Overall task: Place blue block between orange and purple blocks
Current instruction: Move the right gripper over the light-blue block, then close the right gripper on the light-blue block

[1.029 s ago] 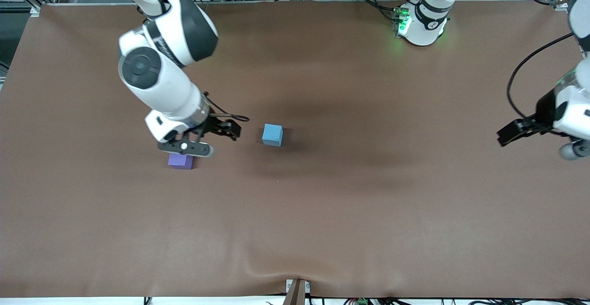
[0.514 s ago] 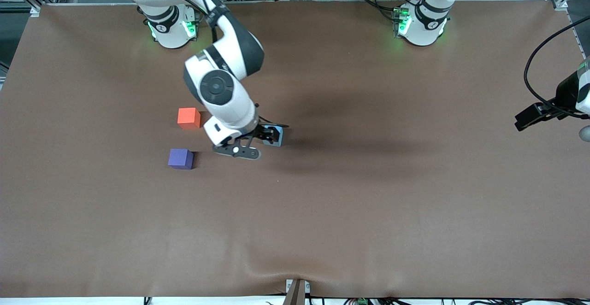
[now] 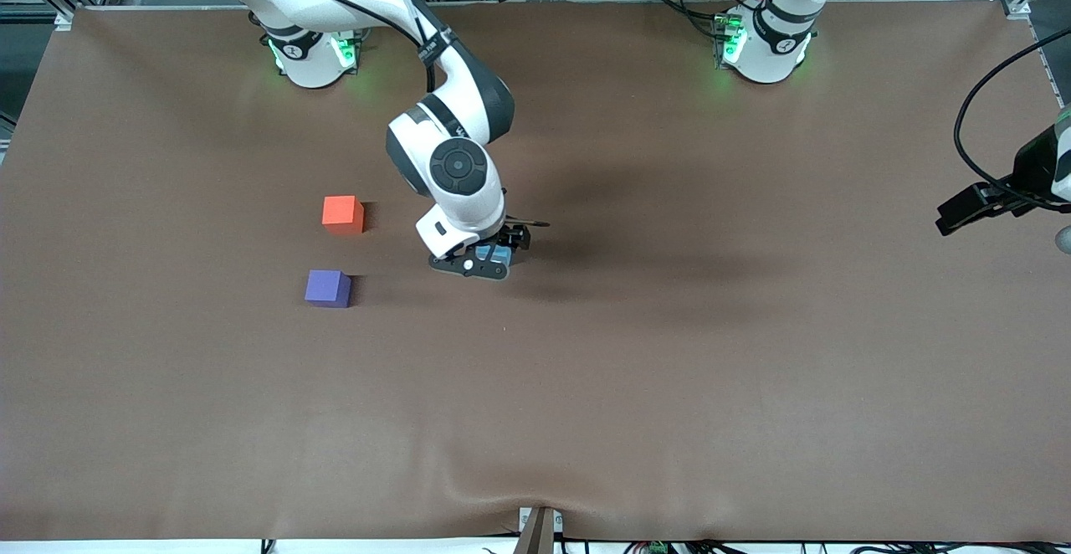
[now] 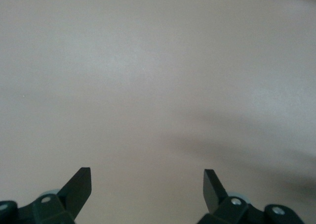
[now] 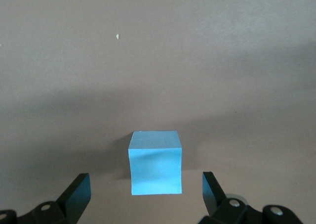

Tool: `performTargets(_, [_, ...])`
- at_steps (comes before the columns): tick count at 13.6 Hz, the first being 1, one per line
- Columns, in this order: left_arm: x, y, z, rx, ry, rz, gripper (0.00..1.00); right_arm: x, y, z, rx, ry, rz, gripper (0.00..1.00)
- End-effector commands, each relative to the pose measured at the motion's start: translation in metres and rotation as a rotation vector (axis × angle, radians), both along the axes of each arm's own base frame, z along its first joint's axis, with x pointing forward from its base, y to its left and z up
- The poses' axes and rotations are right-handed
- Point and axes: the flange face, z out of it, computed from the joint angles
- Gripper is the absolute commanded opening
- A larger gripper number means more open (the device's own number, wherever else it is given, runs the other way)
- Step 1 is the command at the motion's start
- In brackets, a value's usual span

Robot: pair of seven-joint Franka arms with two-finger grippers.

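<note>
The blue block [image 5: 155, 162] rests on the brown table, a light sky-blue cube. My right gripper [image 5: 145, 183] hangs low over it, open, with one finger on either side and neither touching it. From the front, only a sliver of the blue block [image 3: 500, 253] shows under the right gripper [image 3: 495, 254]. The orange block [image 3: 343, 213] and purple block [image 3: 328, 288] sit apart toward the right arm's end, the purple one nearer the front camera. My left gripper [image 4: 147, 177] is open over bare table, and the left arm waits at its end of the table [image 3: 962, 207].
A brown cloth [image 3: 669, 387] covers the whole table, with a wrinkle [image 3: 502, 487] by the front edge. A black cable [image 3: 971, 119] loops from the left arm. The arms' bases [image 3: 766, 43] stand along the edge farthest from the front camera.
The right arm swung from above the purple block across to the blue block and lowered over it, uncovering the orange block. The left arm drew back toward its end of the table.
</note>
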Motion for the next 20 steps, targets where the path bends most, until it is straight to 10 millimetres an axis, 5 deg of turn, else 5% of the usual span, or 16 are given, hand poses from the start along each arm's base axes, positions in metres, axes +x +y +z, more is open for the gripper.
performTargets(1, [-0.008,0.001,0.004,-0.016,-0.011,-0.013,1.00,-0.012,-0.001,-0.026,-0.005,-0.031,0.001,1.00])
performTargets(10, [-0.006,0.004,0.006,-0.017,-0.029,-0.011,1.00,-0.033,-0.003,-0.052,-0.004,-0.033,0.018,1.00])
performTargets(17, [0.016,0.010,-0.007,-0.019,-0.104,-0.042,1.00,-0.046,-0.003,-0.073,0.001,-0.043,0.029,1.00])
performTargets(18, [0.017,0.006,-0.010,-0.020,-0.101,-0.047,1.00,-0.049,-0.007,-0.080,0.013,-0.057,0.030,0.97])
performTargets(20, [0.018,0.003,-0.011,-0.021,-0.101,-0.053,1.00,-0.049,-0.008,-0.081,0.009,-0.072,0.046,0.66])
